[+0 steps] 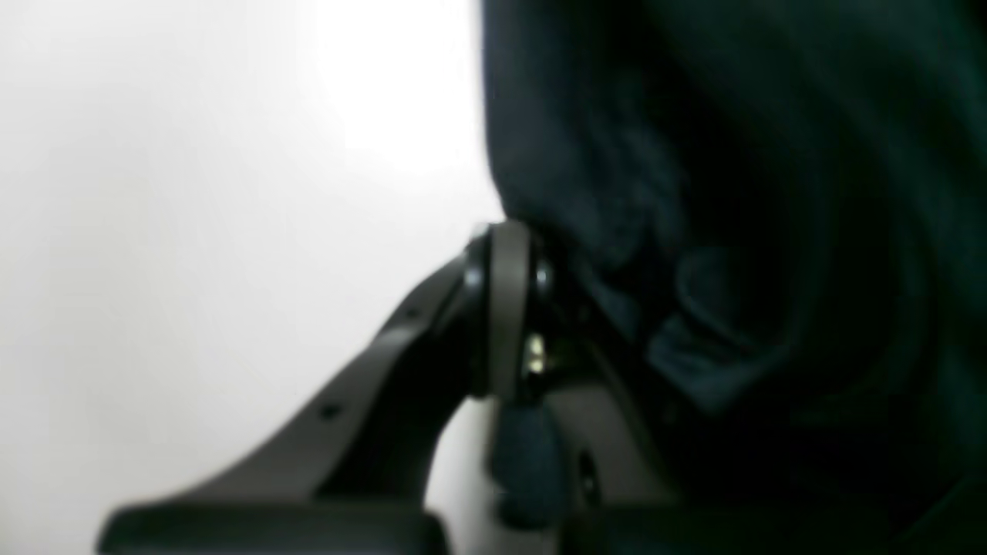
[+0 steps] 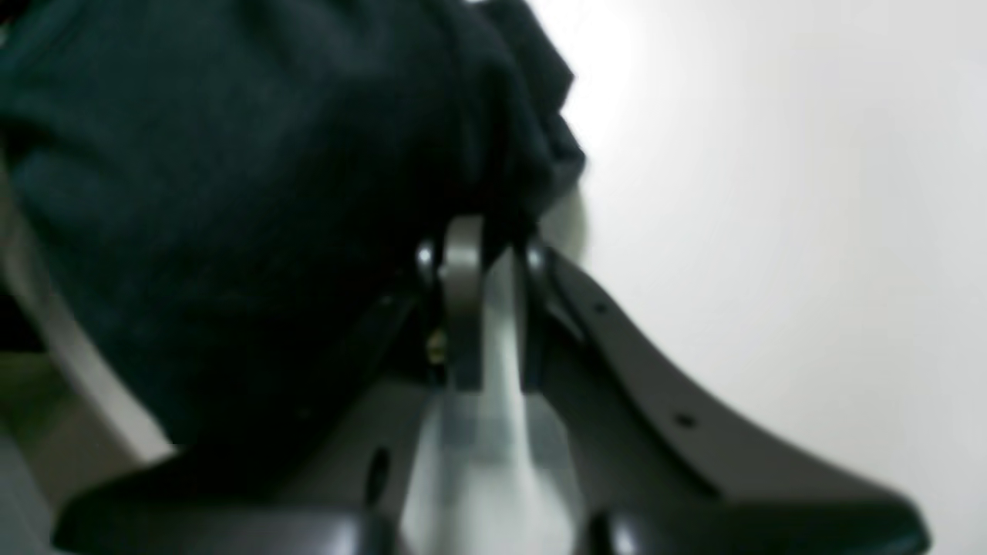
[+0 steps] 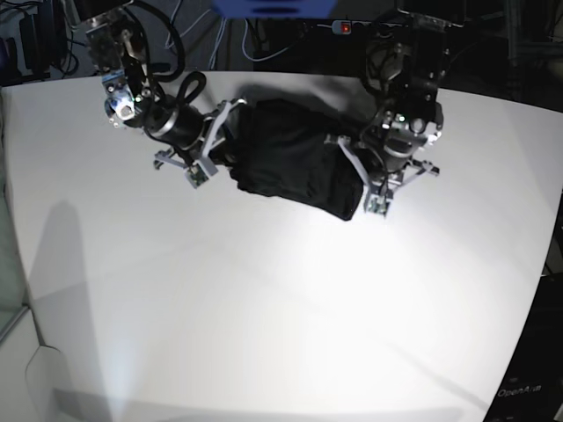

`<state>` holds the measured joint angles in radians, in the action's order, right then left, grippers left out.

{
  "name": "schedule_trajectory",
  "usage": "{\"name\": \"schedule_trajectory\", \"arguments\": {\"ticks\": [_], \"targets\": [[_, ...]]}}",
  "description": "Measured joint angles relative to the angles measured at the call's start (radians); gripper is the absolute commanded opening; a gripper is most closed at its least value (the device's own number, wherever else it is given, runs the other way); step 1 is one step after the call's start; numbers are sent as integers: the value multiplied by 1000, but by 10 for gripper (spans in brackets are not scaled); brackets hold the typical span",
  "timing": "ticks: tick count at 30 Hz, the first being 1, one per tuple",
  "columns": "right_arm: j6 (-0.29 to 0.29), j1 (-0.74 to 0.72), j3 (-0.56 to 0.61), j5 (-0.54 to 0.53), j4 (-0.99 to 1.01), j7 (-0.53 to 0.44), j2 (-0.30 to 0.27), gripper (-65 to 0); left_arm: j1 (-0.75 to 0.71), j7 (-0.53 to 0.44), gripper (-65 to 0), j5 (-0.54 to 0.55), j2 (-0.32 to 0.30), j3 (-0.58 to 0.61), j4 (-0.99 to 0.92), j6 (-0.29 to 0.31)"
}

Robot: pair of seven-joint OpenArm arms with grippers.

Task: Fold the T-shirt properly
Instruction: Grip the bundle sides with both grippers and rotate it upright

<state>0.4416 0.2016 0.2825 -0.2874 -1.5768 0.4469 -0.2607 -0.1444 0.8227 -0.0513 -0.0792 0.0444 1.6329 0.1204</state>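
- From the base view I see the table [image 3: 264, 308], white and wide, with both my arms reaching in from its far side and angling down towards each other.
- The T-shirt [image 3: 295, 167] sits bunched into a dark mass between my two grippers, over the far half of the table, its ends running right up to each set of fingers.
- My right arm [image 3: 154, 110] comes in at a low slant; my left arm [image 3: 405, 79] drops more steeply, wrist bent inwards.
- My left gripper [image 1: 513, 308] is clamped tight on the T-shirt's edge; the left wrist view shows the fabric [image 1: 732, 231] bulging just beyond the fingertips, with a scrap of cloth pinched between them.
- My right gripper [image 2: 482, 308] is closed on a fold of the T-shirt [image 2: 231, 193] at the fingertips, a slim gap showing lower down between the fingers.
- Only the wrist views show the pinch points; both are blurred. Only the base view shows the whole garment and both arms.
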Motion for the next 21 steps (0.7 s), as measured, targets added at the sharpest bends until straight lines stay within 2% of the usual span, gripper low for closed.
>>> {"name": "schedule_trajectory", "arguments": {"ticks": [3,6,9,11,14,18,21], "targets": [[0,44,5,-3,0,-24,15,-602,90,3,-650,1,43,-4,-31,-6],[0,76,5,-8,-1,-42,37,-602,157,14,-650,10,48,-4,-18,3],[0,98,6,-8,-6,-52,43,-603,221,118,-650,8,31,-11,-17,2],[0,103,6,-7,-8,-60,45,-603,241,150,-650,11,21,-39,-2,6],[5,114,-6,-4,-26,-62,25,-603,219,177,-650,10,-9,-84,77,5],[3,108,-65,3,-45,-54,-6,-603,106,198,-650,19,-51,-103,144,10],[3,96,-97,-4,-53,-66,-15,-603,35,197,-650,9,-58,-107,163,7]]}}
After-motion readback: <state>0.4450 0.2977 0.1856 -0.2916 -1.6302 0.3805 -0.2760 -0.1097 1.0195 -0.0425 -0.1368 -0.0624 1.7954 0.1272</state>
